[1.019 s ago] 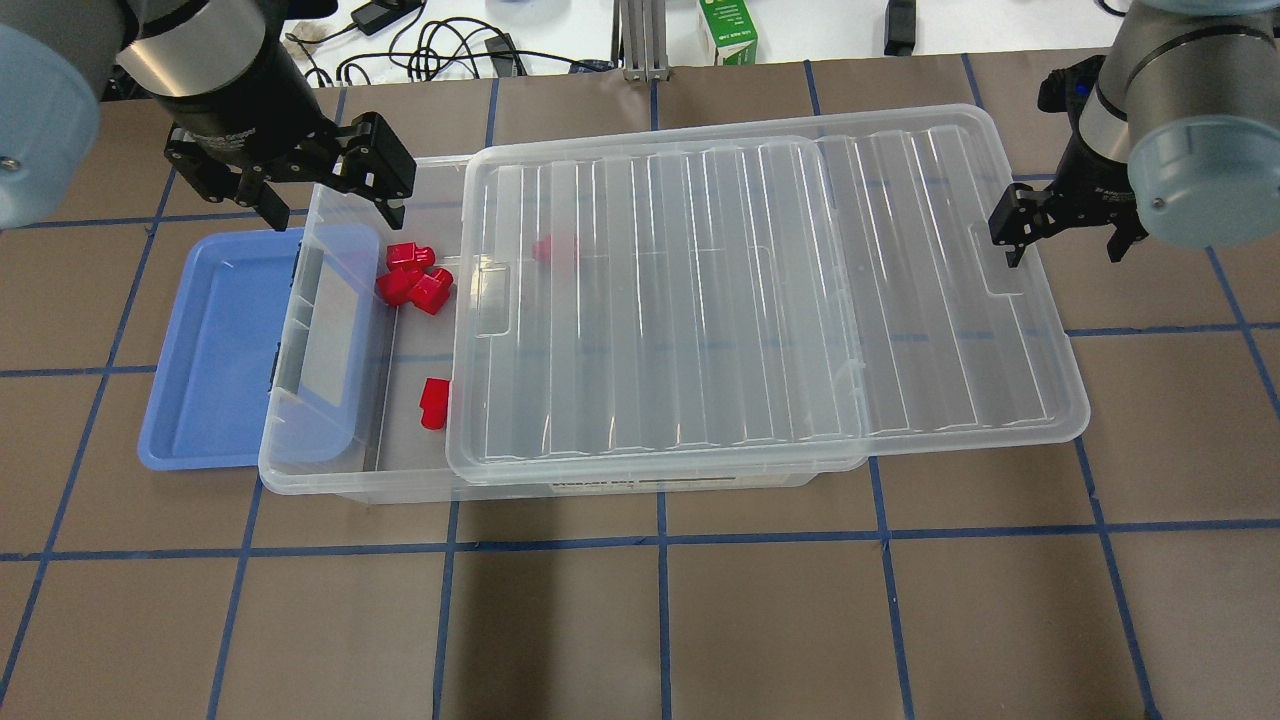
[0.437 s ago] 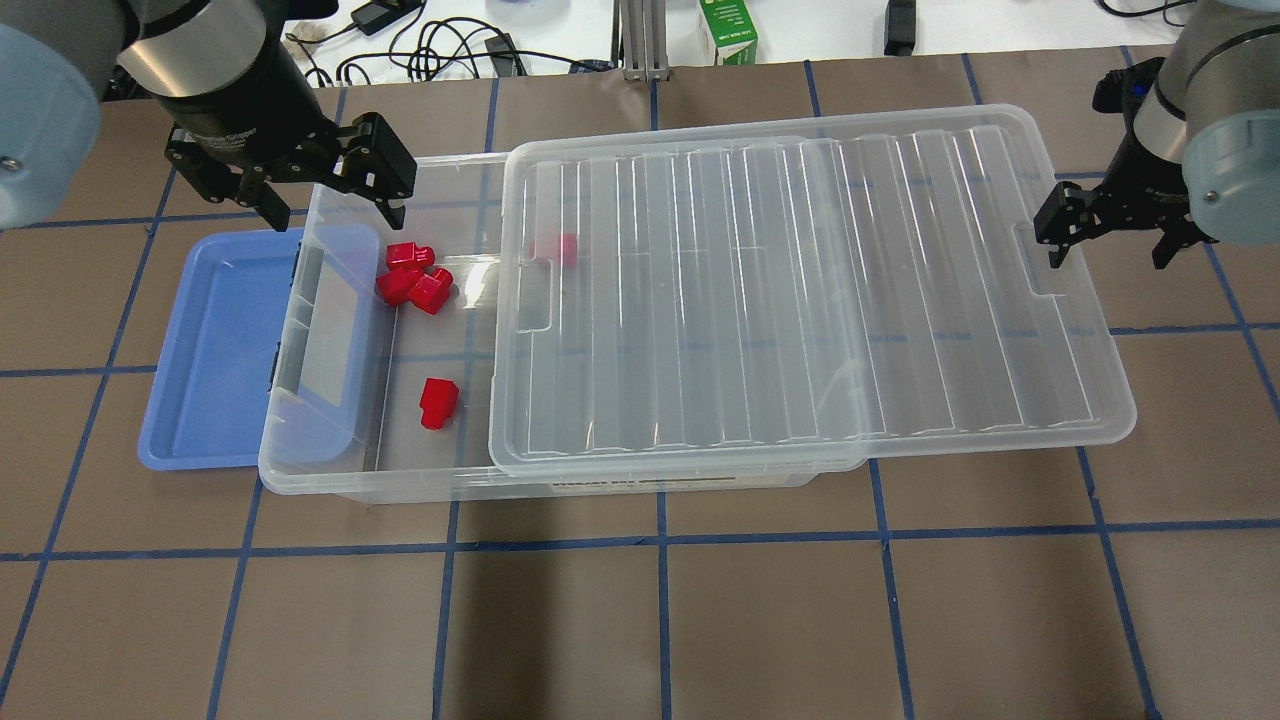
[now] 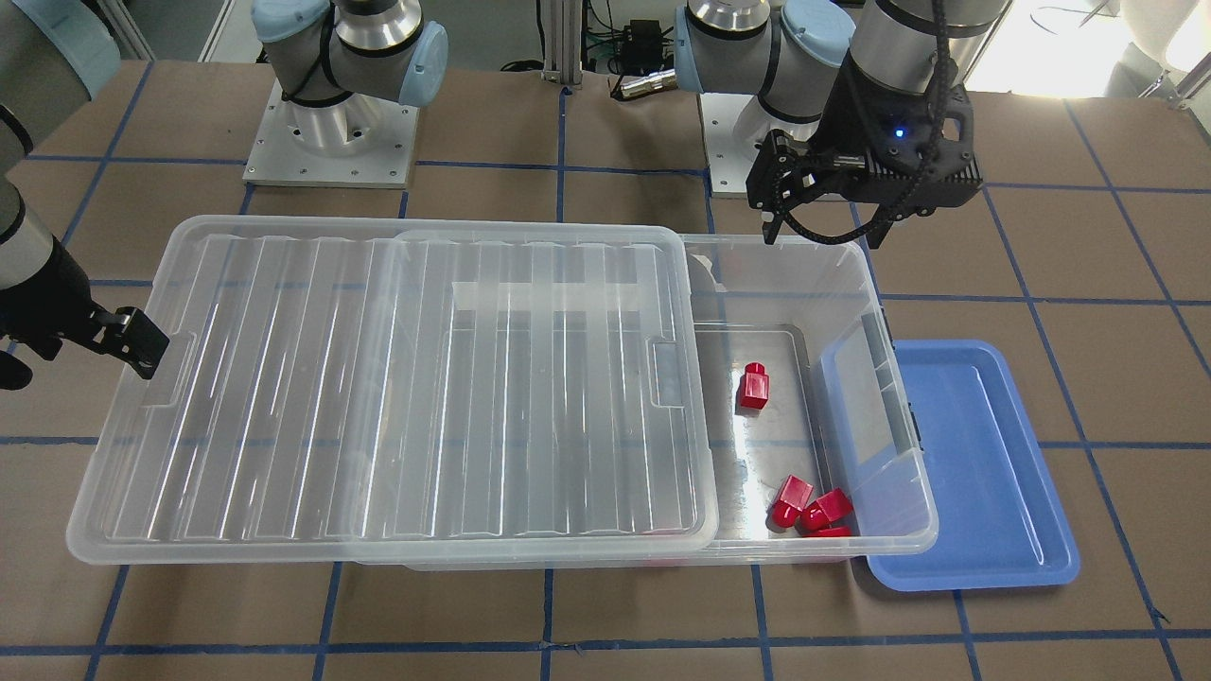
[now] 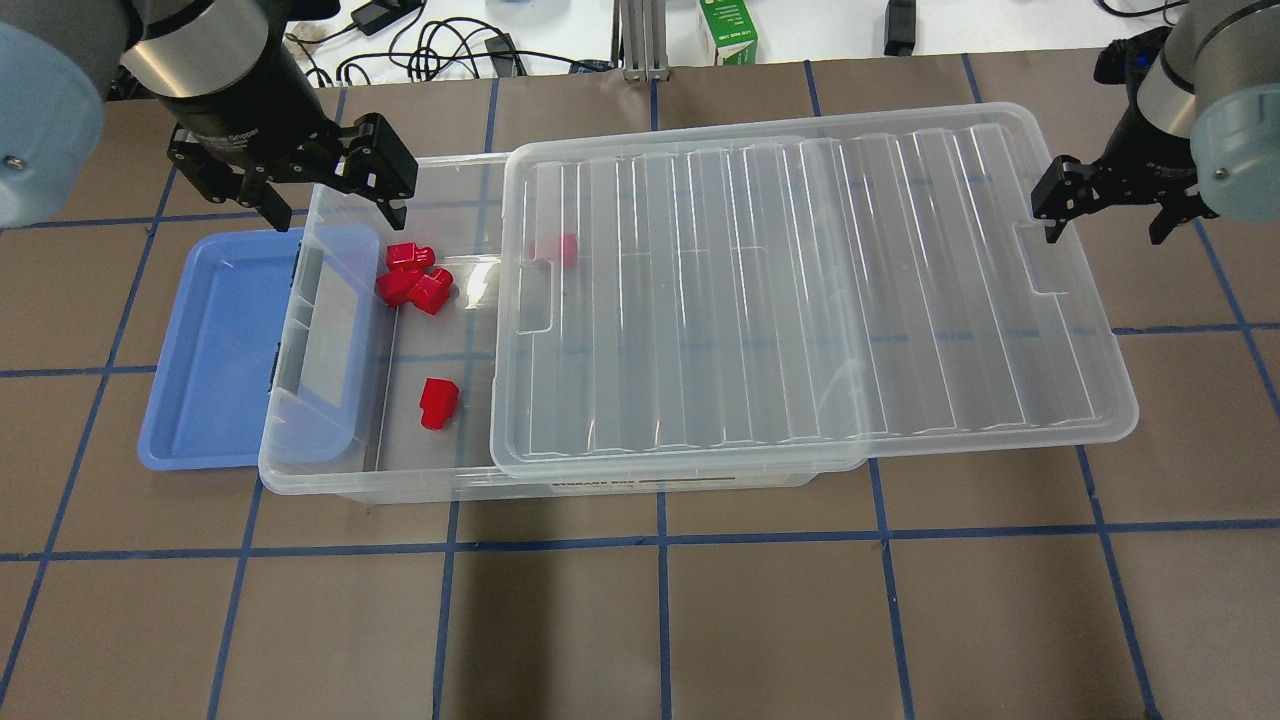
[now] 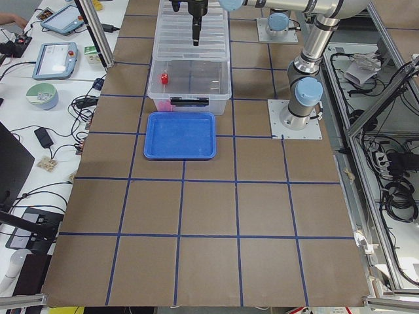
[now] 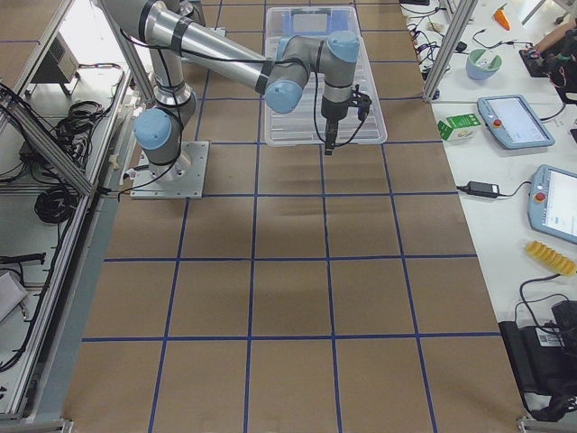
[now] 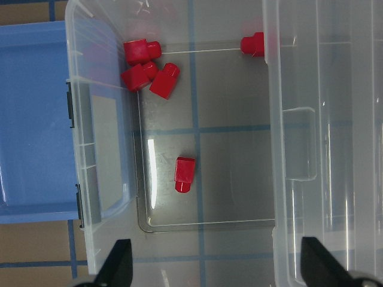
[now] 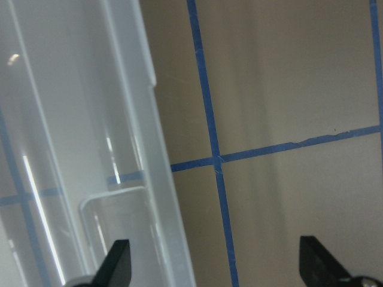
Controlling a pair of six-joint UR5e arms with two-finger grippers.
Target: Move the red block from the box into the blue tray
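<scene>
The clear box (image 4: 330, 300) has its ribbed lid (image 4: 800, 300) slid to the right, leaving the left end uncovered. In the uncovered end, one red block (image 4: 438, 402) lies alone, also seen in the left wrist view (image 7: 184, 173). A cluster of three red blocks (image 4: 413, 275) sits nearer the back wall, and another (image 4: 560, 250) shows under the lid's edge. The blue tray (image 4: 215, 350) lies against the box's left end and partly under its rim. My left gripper (image 4: 333, 205) is open and empty above the box's back left corner. My right gripper (image 4: 1105, 225) is open, straddling the lid's right edge.
A green carton (image 4: 728, 30) and cables (image 4: 440, 45) lie beyond the table's far edge. Blue tape lines grid the brown table (image 4: 660, 620). The robot bases (image 3: 331, 142) stand in front of the box.
The lid slid further right along with my right gripper, uncovering more of the box and the rest of the lone red block. The right gripper then drew slightly back. My left gripper has not moved.
</scene>
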